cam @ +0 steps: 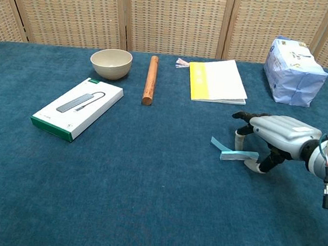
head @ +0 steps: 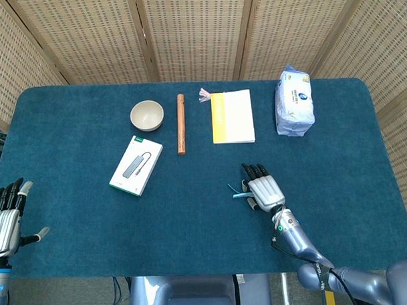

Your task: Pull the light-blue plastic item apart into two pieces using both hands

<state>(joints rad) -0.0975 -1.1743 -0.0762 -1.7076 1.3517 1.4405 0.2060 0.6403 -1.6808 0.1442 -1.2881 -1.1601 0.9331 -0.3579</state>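
Reaching over the light-blue plastic item (cam: 232, 152) at right of centre on the table (head: 192, 213), the right hand (cam: 277, 135) arches its fingers apart around it, thumb touching one end; no firm grip is evident. Left hand (head: 4, 220), lower left, waits spread. Separation remains undone.

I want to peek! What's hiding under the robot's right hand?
The light-blue plastic item lies on the table, one end reaching under the right hand. Whether the fingers touch it cannot be seen.
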